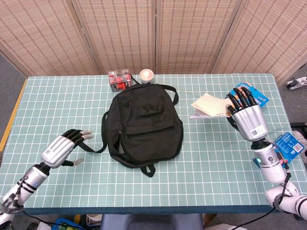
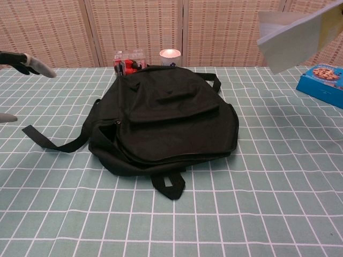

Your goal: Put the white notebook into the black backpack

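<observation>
The black backpack [image 1: 143, 125] lies flat in the middle of the table, also seen in the chest view [image 2: 166, 120]. My right hand [image 1: 247, 116] holds the white notebook [image 1: 209, 105] by its right edge, lifted in the air to the right of the backpack. In the chest view the notebook [image 2: 297, 37] hangs high at the top right, tilted. My left hand [image 1: 64, 147] hovers open over the table, left of the backpack, near its loose strap [image 1: 86, 143]. Only the left fingertips [image 2: 32, 65] show in the chest view.
A red packet [image 1: 120, 80] and a paper cup [image 1: 146, 74] stand behind the backpack. A blue cookie box [image 1: 259, 98] lies behind my right hand, also seen in the chest view [image 2: 322, 81]. Another blue box [image 1: 288, 146] sits at the right edge.
</observation>
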Controlling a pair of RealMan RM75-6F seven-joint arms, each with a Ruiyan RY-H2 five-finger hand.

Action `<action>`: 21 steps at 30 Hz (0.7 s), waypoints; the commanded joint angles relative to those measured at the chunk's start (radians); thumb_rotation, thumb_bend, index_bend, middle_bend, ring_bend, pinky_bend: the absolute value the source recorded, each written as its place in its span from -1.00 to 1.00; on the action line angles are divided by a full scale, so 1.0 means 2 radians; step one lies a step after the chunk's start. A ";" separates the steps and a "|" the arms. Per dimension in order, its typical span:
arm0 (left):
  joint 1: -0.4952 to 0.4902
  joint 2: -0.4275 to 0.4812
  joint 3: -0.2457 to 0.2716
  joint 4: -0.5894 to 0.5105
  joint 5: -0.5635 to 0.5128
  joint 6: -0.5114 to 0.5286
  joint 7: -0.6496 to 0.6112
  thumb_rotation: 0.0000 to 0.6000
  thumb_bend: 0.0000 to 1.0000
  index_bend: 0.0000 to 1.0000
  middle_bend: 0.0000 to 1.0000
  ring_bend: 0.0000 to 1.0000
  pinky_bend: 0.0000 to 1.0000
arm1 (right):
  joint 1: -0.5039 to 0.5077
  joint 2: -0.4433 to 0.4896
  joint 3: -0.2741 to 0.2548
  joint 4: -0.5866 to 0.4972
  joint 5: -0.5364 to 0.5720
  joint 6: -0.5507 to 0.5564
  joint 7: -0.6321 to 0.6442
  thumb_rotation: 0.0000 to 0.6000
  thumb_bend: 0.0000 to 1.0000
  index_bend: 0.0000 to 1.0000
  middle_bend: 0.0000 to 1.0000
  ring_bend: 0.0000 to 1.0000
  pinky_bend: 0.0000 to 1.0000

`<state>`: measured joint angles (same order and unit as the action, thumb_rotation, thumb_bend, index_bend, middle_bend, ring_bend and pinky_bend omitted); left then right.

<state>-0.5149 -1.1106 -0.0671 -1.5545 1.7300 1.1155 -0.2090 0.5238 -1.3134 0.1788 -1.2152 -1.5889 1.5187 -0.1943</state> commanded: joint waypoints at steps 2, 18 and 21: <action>-0.043 -0.026 0.004 0.015 0.025 -0.032 -0.032 1.00 -0.54 -0.49 -0.67 -0.64 -0.70 | -0.005 0.010 0.004 -0.010 0.005 0.000 -0.008 1.00 -0.22 0.27 -0.38 -0.66 -0.69; -0.150 -0.154 0.008 0.124 0.007 -0.139 -0.002 1.00 -0.54 -0.48 -0.67 -0.61 -0.67 | -0.014 0.015 0.005 -0.021 0.003 0.000 -0.015 1.00 -0.21 0.27 -0.38 -0.66 -0.69; -0.159 -0.170 0.005 0.138 -0.014 -0.160 0.011 1.00 -0.54 -0.48 -0.67 -0.61 -0.67 | -0.015 0.014 0.005 -0.020 0.002 0.000 -0.014 1.00 -0.21 0.27 -0.38 -0.66 -0.69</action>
<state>-0.8200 -1.4329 -0.0545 -1.2912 1.7210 0.8147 -0.2012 0.4945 -1.2850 0.1883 -1.2561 -1.5843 1.5191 -0.2232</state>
